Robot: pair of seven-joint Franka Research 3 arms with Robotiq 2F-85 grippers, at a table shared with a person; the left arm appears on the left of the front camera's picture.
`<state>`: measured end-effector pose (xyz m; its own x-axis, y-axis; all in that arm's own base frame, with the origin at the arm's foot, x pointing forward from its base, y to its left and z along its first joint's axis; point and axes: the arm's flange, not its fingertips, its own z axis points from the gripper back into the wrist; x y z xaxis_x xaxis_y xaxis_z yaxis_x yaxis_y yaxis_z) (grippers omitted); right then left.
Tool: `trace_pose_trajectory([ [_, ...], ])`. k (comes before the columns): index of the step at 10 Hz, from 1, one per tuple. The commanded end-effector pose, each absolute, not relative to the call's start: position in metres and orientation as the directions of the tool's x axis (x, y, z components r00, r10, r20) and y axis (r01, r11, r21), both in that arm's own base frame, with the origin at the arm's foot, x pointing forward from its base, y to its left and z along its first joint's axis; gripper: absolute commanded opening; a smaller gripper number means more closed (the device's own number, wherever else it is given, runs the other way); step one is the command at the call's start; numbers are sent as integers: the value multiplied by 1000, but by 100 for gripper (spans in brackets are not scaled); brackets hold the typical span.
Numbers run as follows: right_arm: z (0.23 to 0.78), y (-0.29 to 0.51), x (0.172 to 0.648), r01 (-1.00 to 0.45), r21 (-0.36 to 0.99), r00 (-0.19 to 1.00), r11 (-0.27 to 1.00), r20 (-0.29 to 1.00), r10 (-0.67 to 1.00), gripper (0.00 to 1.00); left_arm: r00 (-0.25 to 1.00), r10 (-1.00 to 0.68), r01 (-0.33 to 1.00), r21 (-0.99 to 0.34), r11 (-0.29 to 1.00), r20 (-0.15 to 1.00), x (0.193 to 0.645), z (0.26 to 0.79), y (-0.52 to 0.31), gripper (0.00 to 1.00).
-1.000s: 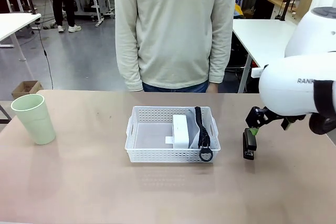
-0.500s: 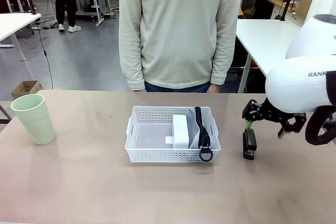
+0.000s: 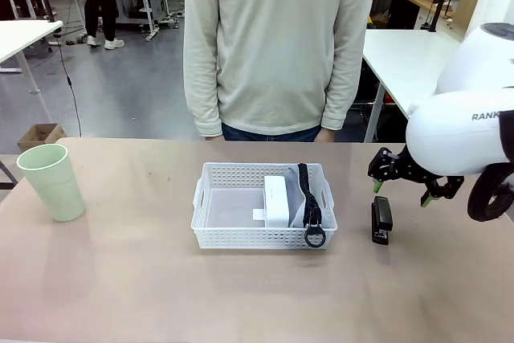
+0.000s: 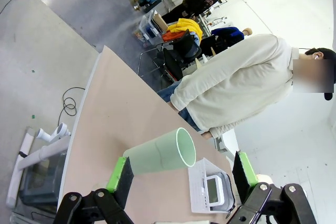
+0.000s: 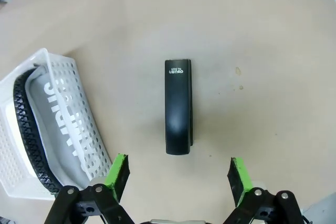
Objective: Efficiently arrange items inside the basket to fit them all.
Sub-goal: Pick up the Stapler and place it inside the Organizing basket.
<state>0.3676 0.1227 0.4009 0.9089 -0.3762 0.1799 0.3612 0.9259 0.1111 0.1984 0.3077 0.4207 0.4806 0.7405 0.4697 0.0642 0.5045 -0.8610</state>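
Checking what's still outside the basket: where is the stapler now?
In the front view the black stapler lies on the table right of the basket, beneath the open right gripper.

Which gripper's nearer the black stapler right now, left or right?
Right. The right gripper hovers just above the black stapler, jaws open. The left gripper is far off on the other side, beyond the pale green cup and the basket.

Bare table lies all round the black oblong stapler (image 3: 381,220) under the right gripper (image 3: 401,193).
Its spread fingers hang above it with free tabletop on both flanks. Beyond one finger stands the shallow white perforated plastic basket (image 3: 241,237), apart from the stapler. The basket's near end is filled by a small white rectangular box (image 3: 275,201) and a grey strapped pouch (image 3: 295,210); its far half is open.
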Motion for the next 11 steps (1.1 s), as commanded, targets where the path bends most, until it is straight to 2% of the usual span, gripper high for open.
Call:
trace_pose_trajectory([
  [1, 402, 123, 369, 360, 114, 907, 926, 191, -376, 100, 458, 739, 96, -854, 511, 494, 199, 419, 306, 100],
  [3, 369, 131, 394, 377, 83, 909, 923, 159, -385, 100, 458, 739, 96, -854, 511, 494, 199, 419, 306, 100],
  [5, 339, 138, 406, 412, 69, 890, 909, 185, -417, 100, 458, 739, 96, -854, 511, 494, 199, 419, 306, 100],
  [7, 312, 144, 415, 418, 6, 898, 909, 152, -414, 100, 458, 739, 96, -854, 511, 494, 199, 419, 306, 100],
  [11, 297, 140, 415, 422, -22, 897, 907, 157, -413, 100, 458, 739, 96, -854, 511, 494, 199, 419, 306, 100],
])
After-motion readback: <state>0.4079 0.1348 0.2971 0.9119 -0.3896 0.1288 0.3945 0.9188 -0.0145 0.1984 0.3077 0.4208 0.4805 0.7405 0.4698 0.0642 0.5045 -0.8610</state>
